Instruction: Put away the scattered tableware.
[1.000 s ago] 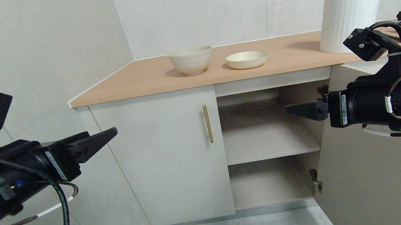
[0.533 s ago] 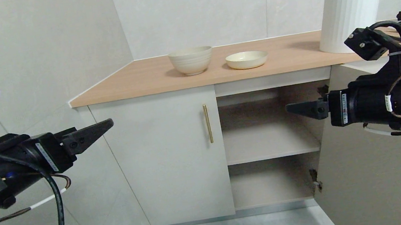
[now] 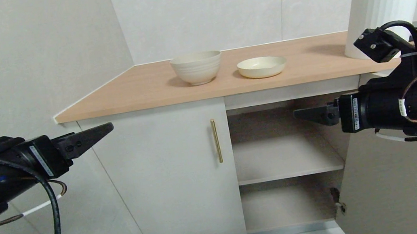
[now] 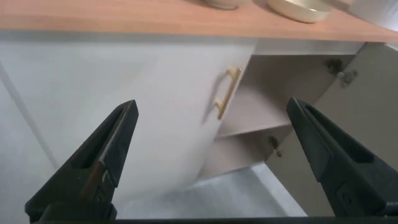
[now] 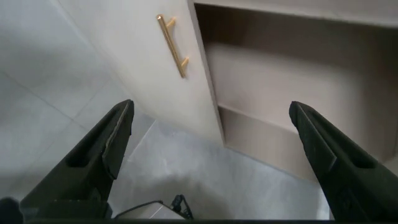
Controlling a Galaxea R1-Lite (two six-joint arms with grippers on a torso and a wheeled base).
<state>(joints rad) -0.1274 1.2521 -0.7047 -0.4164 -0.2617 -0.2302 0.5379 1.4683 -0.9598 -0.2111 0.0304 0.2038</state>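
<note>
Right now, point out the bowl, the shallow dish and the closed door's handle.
bowl (image 3: 197,69): head view, on its ribbed outer wall.
shallow dish (image 3: 261,66): head view, on its inner floor.
gold door handle (image 3: 216,141): head view, midway down the bar.

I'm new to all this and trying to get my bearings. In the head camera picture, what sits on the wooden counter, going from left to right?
bowl → plate → ribbed white pot

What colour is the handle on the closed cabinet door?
The handle is gold; the head view shows it best.
</note>
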